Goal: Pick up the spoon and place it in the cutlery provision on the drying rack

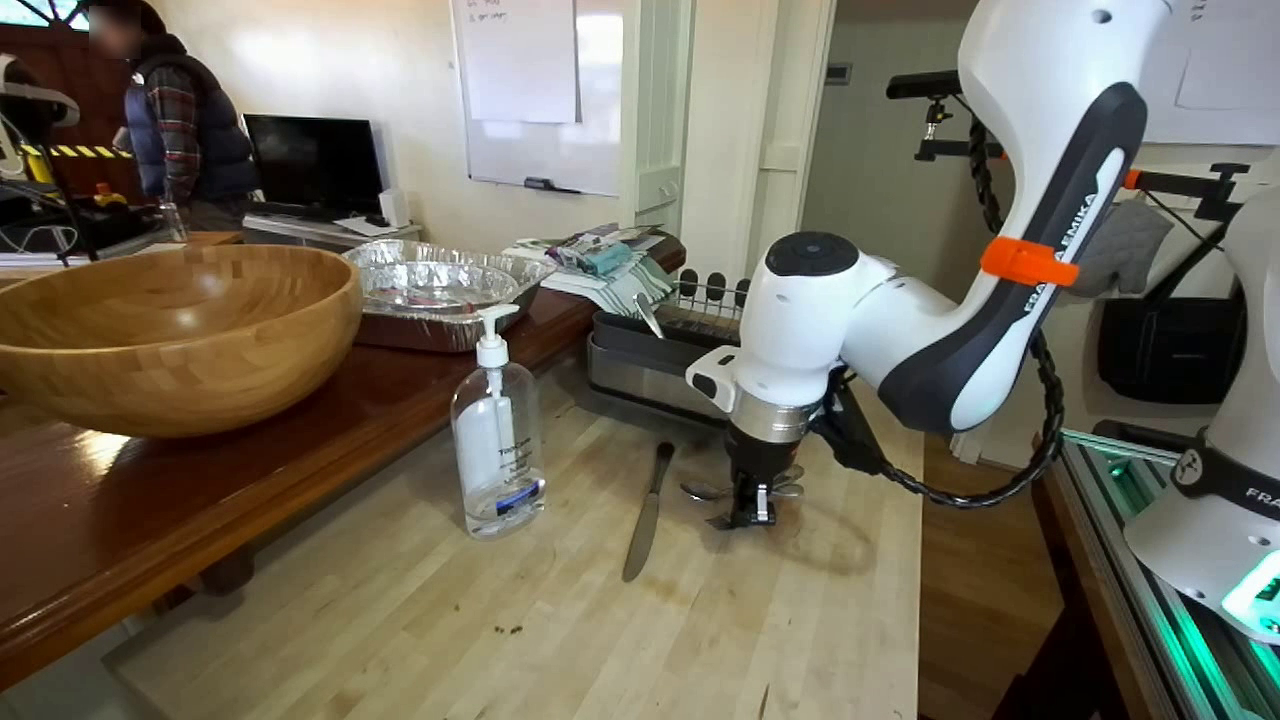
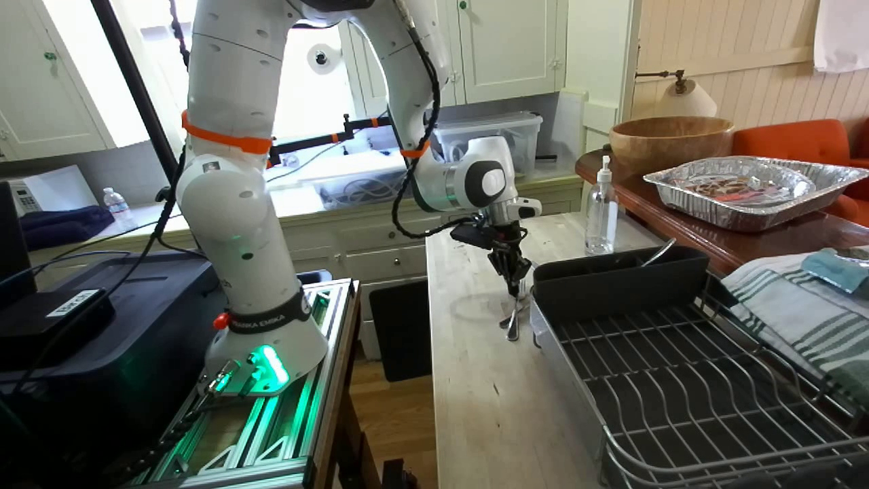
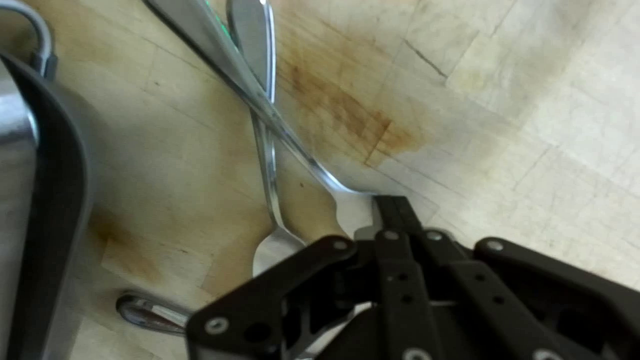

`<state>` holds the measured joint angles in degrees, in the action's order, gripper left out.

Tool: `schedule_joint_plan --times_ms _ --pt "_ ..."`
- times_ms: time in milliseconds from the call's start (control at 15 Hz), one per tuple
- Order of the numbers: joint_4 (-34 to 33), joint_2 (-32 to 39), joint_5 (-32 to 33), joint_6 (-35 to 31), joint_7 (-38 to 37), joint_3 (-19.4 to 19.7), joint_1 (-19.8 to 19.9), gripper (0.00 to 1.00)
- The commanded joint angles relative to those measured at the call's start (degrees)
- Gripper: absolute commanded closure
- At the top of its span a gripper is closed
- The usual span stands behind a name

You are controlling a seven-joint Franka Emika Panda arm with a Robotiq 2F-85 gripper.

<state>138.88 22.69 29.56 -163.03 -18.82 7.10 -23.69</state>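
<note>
In the wrist view the spoon (image 3: 272,250) lies on the wooden worktop, its bowl partly behind my gripper's linkage. A second utensil, seemingly a fork (image 3: 352,210), crosses over its handle. My gripper (image 3: 392,200) is shut, pads together with nothing visible between them, beside the fork's head; whether they touch, I cannot tell. In an exterior view the spoon's bowl (image 1: 703,490) shows left of the downward-pointing gripper (image 1: 755,520). The drying rack (image 2: 585,401) stands close by. Along its near end runs the dark cutlery provision (image 2: 618,282), with one utensil (image 2: 658,251) leaning out of it.
A knife (image 1: 648,510) lies left of the gripper, its handle (image 3: 150,314) also in the wrist view. Beyond it stands a pump bottle (image 1: 498,450). A wooden bowl (image 1: 200,340) and foil trays (image 2: 753,190) rest on the higher brown table.
</note>
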Motion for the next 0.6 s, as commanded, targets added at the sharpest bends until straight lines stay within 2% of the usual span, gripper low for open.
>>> schedule_joint_plan --times_ms 0,400,533 --pt "-1.03 1.23 -4.35 -1.06 4.34 -3.59 3.31 1.00" --pt "-2.54 1.39 -9.94 0.30 9.58 -7.62 6.27 1.00" --pt "-2.69 0.85 -9.79 0.59 9.43 -6.99 5.94 1.00"
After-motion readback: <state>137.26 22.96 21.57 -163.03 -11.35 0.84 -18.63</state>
